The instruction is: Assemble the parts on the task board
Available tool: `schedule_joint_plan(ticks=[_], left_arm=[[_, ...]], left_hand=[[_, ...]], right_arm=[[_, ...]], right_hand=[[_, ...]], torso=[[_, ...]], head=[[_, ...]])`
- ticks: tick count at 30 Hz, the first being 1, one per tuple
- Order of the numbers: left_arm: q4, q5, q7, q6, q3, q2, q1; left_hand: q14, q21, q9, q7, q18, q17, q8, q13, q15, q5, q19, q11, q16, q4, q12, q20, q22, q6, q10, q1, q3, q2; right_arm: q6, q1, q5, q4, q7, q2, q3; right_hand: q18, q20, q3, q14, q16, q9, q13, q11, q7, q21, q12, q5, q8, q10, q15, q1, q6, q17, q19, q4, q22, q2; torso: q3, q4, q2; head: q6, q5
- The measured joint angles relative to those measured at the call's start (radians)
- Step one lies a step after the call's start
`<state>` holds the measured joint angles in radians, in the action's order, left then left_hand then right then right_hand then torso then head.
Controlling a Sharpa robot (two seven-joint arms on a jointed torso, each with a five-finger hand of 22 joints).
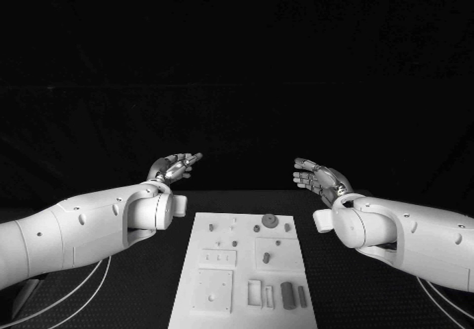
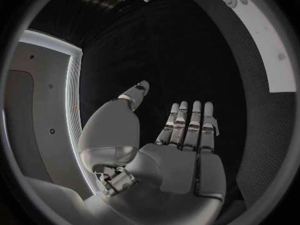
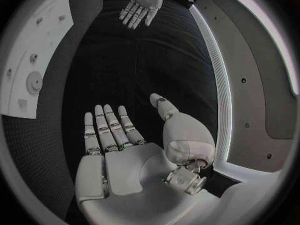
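Two hands raised beyond task board point(image 1: 198, 274) — left hand point(image 1: 174, 167), right hand point(image 1: 321, 177) empty, fingers apart.

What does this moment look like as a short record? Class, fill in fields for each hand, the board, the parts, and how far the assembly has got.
Left hand: the left hand is raised above the table beyond the board, fingers apart, holding nothing.
Right hand: the right hand is raised likewise, fingers apart, holding nothing.
Board: the white board lies flat on the black table between the two arms.
Parts: small grey parts lie on the board, among them a round disc.
Progress: neither hand touches a part.
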<state>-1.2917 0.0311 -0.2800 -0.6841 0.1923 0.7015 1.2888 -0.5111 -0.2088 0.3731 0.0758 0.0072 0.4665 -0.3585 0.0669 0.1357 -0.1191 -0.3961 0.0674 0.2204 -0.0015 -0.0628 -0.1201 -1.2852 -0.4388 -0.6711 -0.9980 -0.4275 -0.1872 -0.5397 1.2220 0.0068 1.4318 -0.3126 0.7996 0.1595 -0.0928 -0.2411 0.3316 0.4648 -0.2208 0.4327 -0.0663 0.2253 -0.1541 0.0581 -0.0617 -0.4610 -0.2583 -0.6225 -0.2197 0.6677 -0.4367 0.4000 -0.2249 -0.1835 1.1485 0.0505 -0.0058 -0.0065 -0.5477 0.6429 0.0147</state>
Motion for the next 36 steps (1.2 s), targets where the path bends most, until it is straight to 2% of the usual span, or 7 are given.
schedule_joint_plan(ticks=[5, 7, 13, 16, 23, 29, 36], left_arm=[[0.03, 0.009, 0.065, 0.03, 0.016, -0.008, 0.024], [0.031, 0.011, 0.081, 0.039, 0.017, -0.009, 0.024], [0.033, 0.012, 0.105, 0.073, 0.018, -0.003, 0.024], [0.034, 0.008, 0.113, 0.093, 0.018, 0.002, 0.023], [0.029, -0.019, 0.13, 0.138, 0.018, 0.005, 0.024], [-0.018, -0.053, 0.139, 0.168, 0.018, 0.032, 0.024], [-0.087, -0.079, 0.143, 0.187, 0.018, 0.074, 0.024]], left_hand=[[-0.018, -0.012, 0.014, 0.0, 0.0, 0.017, -0.013, 0.003, 0.004, -0.008, -0.014, 0.002, 0.009, 0.0, -0.002, -0.003, -0.023, -0.016, -0.026, -0.036, -0.013, -0.004], [-0.029, -0.012, 0.016, 0.004, 0.0, 0.022, -0.013, 0.004, 0.004, -0.008, -0.013, 0.006, 0.017, 0.0, -0.002, -0.003, -0.023, -0.019, -0.03, -0.041, -0.013, 0.001], [-0.134, -0.067, 0.033, 0.056, 0.0, 0.042, -0.057, 0.019, 0.012, -0.019, -0.095, 0.039, 0.079, -0.044, -0.045, 0.035, -0.023, -0.107, -0.134, -0.081, 0.021, 0.045], [-0.198, -0.09, 0.035, 0.067, 0.0, 0.049, -0.069, 0.024, 0.011, -0.028, -0.139, 0.048, 0.111, -0.076, -0.063, 0.056, -0.023, -0.156, -0.192, -0.099, 0.028, 0.063], [-0.46, -0.217, 0.041, 0.087, 0.024, 0.118, -0.101, 0.067, -0.044, -0.041, -0.317, 0.047, 0.268, -0.175, -0.147, 0.121, -0.023, -0.313, -0.429, -0.145, 0.021, 0.109], [-0.515, -0.291, 0.041, 0.083, 0.024, 0.17, -0.089, 0.103, -0.086, -0.047, -0.359, 0.015, 0.366, -0.238, -0.161, 0.159, -0.023, -0.379, -0.553, -0.135, 0.001, 0.12], [-0.516, -0.306, 0.044, 0.083, 0.024, 0.177, -0.08, 0.114, -0.087, -0.056, -0.356, 0.01, 0.381, -0.269, -0.145, 0.165, -0.023, -0.401, -0.562, -0.135, -0.017, 0.12]], right_arm=[[0.108, 0.039, -0.001, -0.033, 0.084, 0.005, 0.033], [0.144, 0.048, -0.001, -0.041, 0.112, 0.005, 0.041], [0.205, 0.054, -0.128, -0.148, 0.167, -0.034, 0.046], [0.217, 0.055, -0.241, -0.192, 0.183, -0.042, 0.046], [0.24, 0.054, -0.503, -0.259, 0.199, -0.075, 0.045], [0.253, 0.054, -0.747, -0.306, 0.201, -0.099, 0.04], [0.255, 0.054, -1.043, -0.328, 0.2, -0.136, 0.036]], right_hand=[[-0.016, -0.012, 0.02, 0.022, -0.014, 0.014, -0.003, 0.009, -0.002, 0.004, -0.004, -0.002, -0.014, -0.031, -0.011, 0.045, -0.02, 0.016, -0.012, -0.026, 0.061, -0.004], [-0.015, -0.013, 0.036, 0.039, -0.027, 0.016, -0.005, 0.013, -0.004, 0.012, -0.011, 0.032, -0.024, -0.051, -0.017, 0.102, -0.033, 0.019, -0.028, -0.072, 0.093, -0.018], [-0.056, -0.008, 0.096, 0.152, -0.085, 0.024, -0.018, 0.014, -0.01, 0.043, -0.049, 0.13, -0.068, -0.163, -0.031, 0.249, -0.12, 0.035, -0.133, -0.103, 0.16, -0.086], [-0.079, -0.01, 0.136, 0.216, -0.109, 0.023, -0.023, 0.006, -0.018, 0.052, -0.065, 0.158, -0.084, -0.23, -0.016, 0.298, -0.176, 0.042, -0.193, -0.102, 0.16, -0.115], [-0.163, -0.013, 0.193, 0.419, -0.193, 0.022, -0.04, -0.047, -0.039, 0.108, -0.097, 0.178, -0.119, -0.384, 0.067, 0.381, -0.312, 0.09, -0.397, -0.108, 0.146, -0.138], [-0.174, 0.024, 0.228, 0.559, -0.25, 0.024, -0.044, -0.072, -0.03, 0.166, -0.097, 0.205, -0.125, -0.457, 0.133, 0.432, -0.379, 0.149, -0.555, -0.109, 0.132, -0.152], [-0.176, 0.104, 0.287, 0.737, -0.344, 0.043, -0.062, -0.118, 0.005, 0.26, -0.104, 0.229, -0.142, -0.565, 0.215, 0.482, -0.47, 0.266, -0.775, -0.109, 0.132, -0.181]], torso=[[-0.0004, -0.0002, 0.0], [-0.0004, -0.0002, 0.0], [-0.0012, -0.0001, 0.0], [-0.0017, -0.0001, 0.0], [-0.0025, 0.0, -0.006], [-0.0047, 0.0053, -0.018], [-0.0074, 0.0172, -0.042]], head=[[0.0, 0.0], [0.0, 0.0], [-0.004, -0.003], [-0.008, -0.004], [-0.009, -0.008], [-0.012, -0.014], [-0.018, -0.033]])
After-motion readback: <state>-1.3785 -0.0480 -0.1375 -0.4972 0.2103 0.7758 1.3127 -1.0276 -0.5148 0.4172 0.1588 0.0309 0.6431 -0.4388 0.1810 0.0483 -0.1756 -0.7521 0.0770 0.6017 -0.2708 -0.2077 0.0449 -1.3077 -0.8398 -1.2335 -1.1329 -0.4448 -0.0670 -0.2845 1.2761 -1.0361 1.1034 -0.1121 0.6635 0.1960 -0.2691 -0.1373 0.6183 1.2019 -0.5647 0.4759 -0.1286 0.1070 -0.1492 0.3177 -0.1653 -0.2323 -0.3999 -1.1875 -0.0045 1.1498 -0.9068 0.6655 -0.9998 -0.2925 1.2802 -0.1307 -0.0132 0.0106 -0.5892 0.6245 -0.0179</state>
